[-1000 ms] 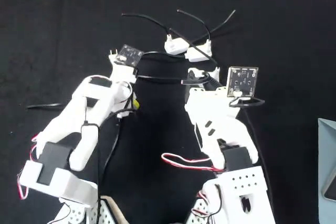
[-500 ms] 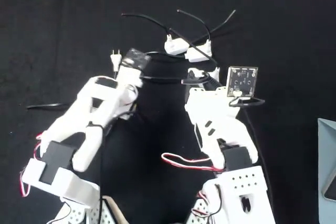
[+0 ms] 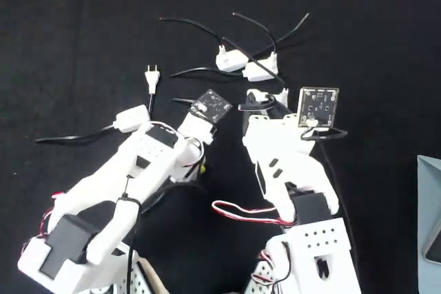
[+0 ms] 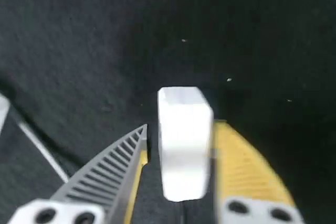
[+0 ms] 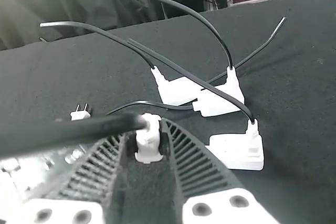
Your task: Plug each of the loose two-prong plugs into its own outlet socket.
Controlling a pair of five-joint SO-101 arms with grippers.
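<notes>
My left gripper [image 4: 182, 127] is opening around a small white connector block [image 4: 184, 145], between its grey and yellow fingers above the black cloth. From above, that gripper [image 3: 193, 160] sits mid-table. A loose two-prong plug [image 3: 151, 74] lies to its far left, also visible as prongs [image 5: 80, 111]. My right gripper [image 5: 148, 125] is shut on a white plug [image 5: 147, 139] with a black cable. It sits [image 3: 259, 98] just short of three white sockets [image 5: 176, 90], [image 5: 220, 99], [image 5: 239, 151].
Another white socket [image 3: 131, 118] with a cable running left lies beside the left arm. Black cables [image 3: 200, 29] fan out behind the sockets [image 3: 231, 60], [image 3: 262, 70]. A grey object [image 3: 431, 225] sits at the table's right edge.
My left arm swung right and toward the near side, away from the loose plug, uncovering the white socket at its left. The right arm has not moved.
</notes>
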